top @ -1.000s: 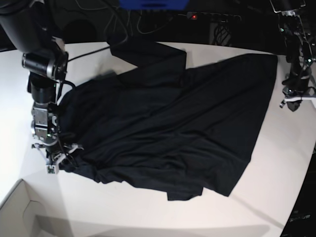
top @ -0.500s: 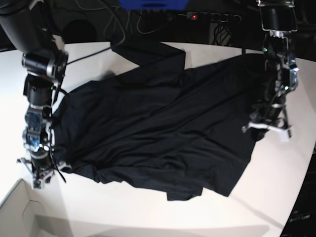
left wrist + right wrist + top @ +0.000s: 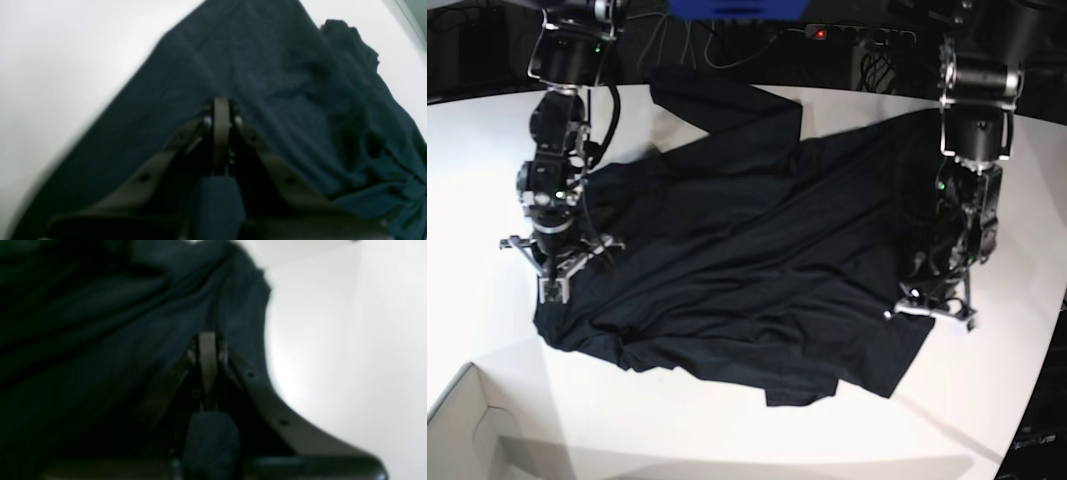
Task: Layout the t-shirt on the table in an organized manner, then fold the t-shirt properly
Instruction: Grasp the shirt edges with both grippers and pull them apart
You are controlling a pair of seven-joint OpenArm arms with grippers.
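T-shirt of plain black soft fabric [image 3: 727, 270], spread wrinkled across the big smooth matte white table [image 3: 717, 425], under two black grippers.

Nearest, at the base view's lower left, is a pale cardboard box corner [image 3: 472, 425], outside both wrist views; its contents cannot be made out. Beyond it, the shirt's near edge runs unevenly, low folds bunching at one side and slanting creases crossing the middle. The black left gripper [image 3: 220, 103] and black right gripper [image 3: 210, 336] are over opposite sides of the cloth; the wrist views show what the base view leaves unclear, each pair of jaws pressed together. Whether either touches fabric, I cannot tell. Farther off, a narrower stretch of black cloth angles away.
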